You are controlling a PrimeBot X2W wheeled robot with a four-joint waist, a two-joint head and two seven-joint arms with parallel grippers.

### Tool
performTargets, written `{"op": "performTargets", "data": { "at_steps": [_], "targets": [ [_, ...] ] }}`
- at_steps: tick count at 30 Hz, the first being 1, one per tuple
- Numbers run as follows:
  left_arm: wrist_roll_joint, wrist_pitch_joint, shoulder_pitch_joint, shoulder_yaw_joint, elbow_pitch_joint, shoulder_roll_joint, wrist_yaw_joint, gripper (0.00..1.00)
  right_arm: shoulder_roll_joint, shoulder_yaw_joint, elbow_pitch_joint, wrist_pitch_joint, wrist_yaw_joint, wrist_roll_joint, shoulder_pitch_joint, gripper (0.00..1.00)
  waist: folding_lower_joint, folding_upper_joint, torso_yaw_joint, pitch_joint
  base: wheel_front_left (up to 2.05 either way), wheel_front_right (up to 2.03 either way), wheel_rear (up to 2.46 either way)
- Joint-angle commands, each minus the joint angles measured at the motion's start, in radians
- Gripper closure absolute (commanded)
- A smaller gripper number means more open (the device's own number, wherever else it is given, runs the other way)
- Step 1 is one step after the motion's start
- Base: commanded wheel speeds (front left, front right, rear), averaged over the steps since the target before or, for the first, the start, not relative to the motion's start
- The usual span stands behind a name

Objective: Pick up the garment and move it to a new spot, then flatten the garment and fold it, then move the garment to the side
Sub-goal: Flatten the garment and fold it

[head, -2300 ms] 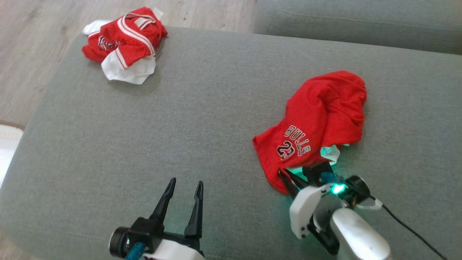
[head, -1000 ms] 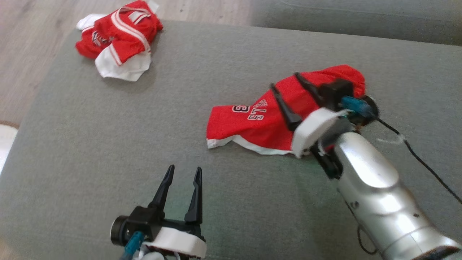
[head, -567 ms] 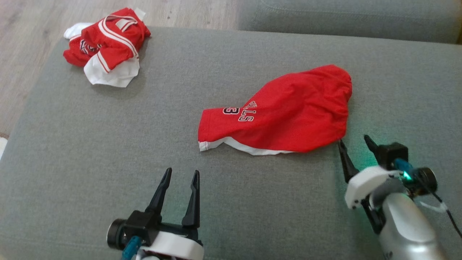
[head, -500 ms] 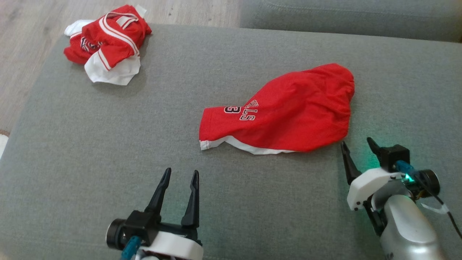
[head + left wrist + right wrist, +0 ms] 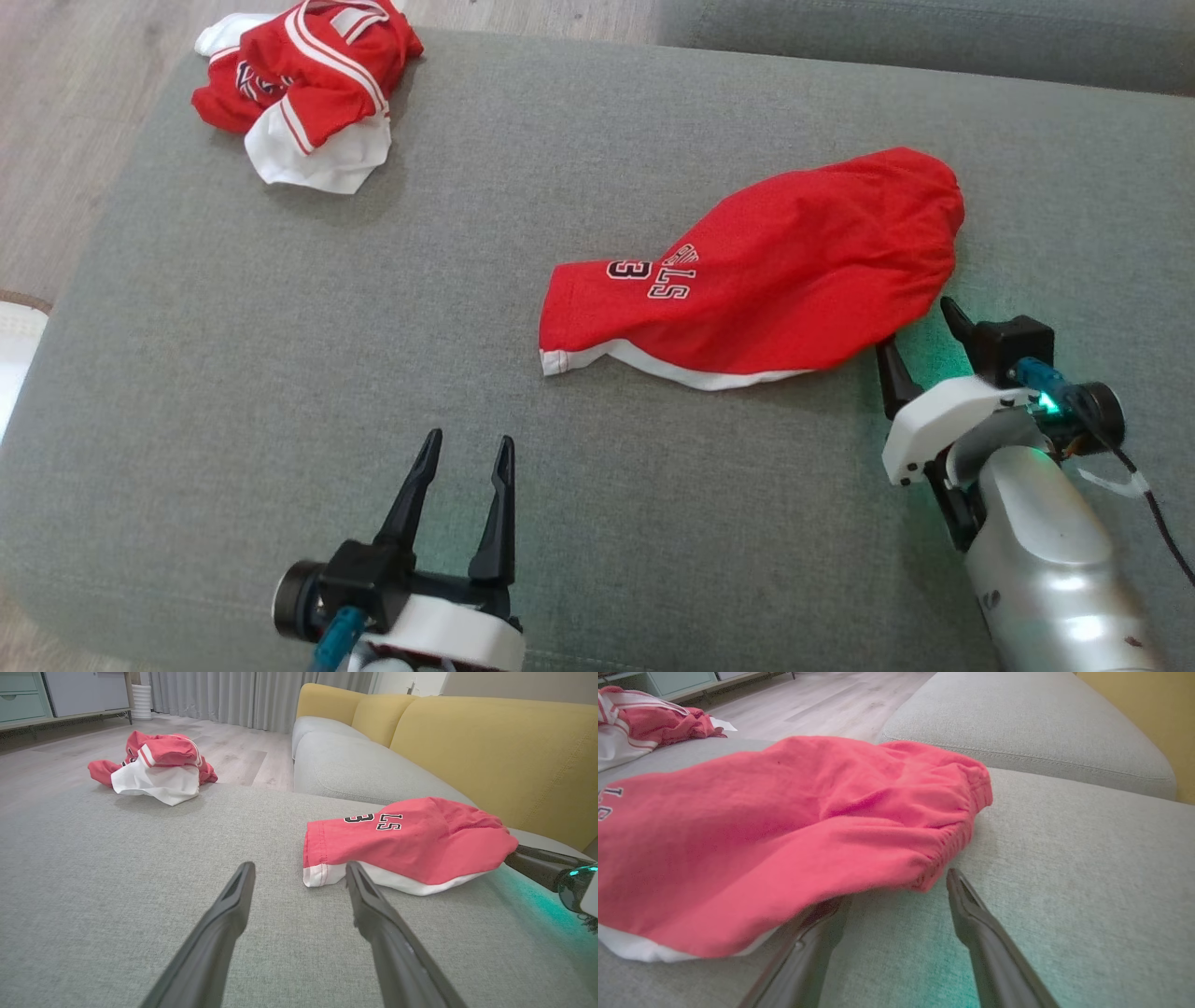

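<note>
The garment [image 5: 775, 271] is a pair of red shorts with a white hem and black lettering, lying spread on the grey sofa cushion [image 5: 373, 308]. It also appears in the left wrist view [image 5: 406, 840] and the right wrist view [image 5: 775, 826]. My right gripper [image 5: 920, 331] stands open at its near right edge, by the gathered waistband; its left fingertip is tucked just under the cloth. My left gripper [image 5: 464, 448] is open and empty over bare cushion, short of the hem corner.
A second crumpled red-and-white garment [image 5: 303, 89] lies at the cushion's far left corner. Wooden floor [image 5: 56, 112] runs beyond the left edge. Another grey seat cushion [image 5: 934, 37] and a yellow backrest [image 5: 490, 751] lie behind and to the right.
The right gripper has let go of the red shorts after dragging them leftward and flat, drawn back to the near right, and now edges in at the waistband. The head camera shifted.
</note>
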Motion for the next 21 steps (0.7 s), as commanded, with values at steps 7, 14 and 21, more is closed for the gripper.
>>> {"op": "performTargets", "data": {
  "at_steps": [7, 14, 21],
  "targets": [
    [0.001, -0.006, -0.024, 0.014, -0.028, 0.011, 0.002, 0.00, 0.018, 0.119, -0.023, -0.024, 0.008, 0.123, -0.073, 0.00, 0.0000, 0.0000, 0.002, -0.007, 0.00, 0.00, 0.00],
    [-0.001, -0.004, -0.033, 0.006, -0.029, 0.011, 0.001, 0.00, 0.018, 0.242, -0.020, 0.008, 0.008, 0.248, -0.141, 0.00, 0.0000, 0.0000, 0.013, 0.008, 0.00, 0.00, 0.00],
    [-0.004, -0.006, -0.046, 0.003, -0.023, 0.005, 0.002, 0.00, 0.016, 0.246, 0.076, 0.049, 0.008, 0.248, -0.218, 0.22, 0.0000, 0.0000, 0.044, 0.027, 0.00, 0.00, 0.00]
  ]
}}
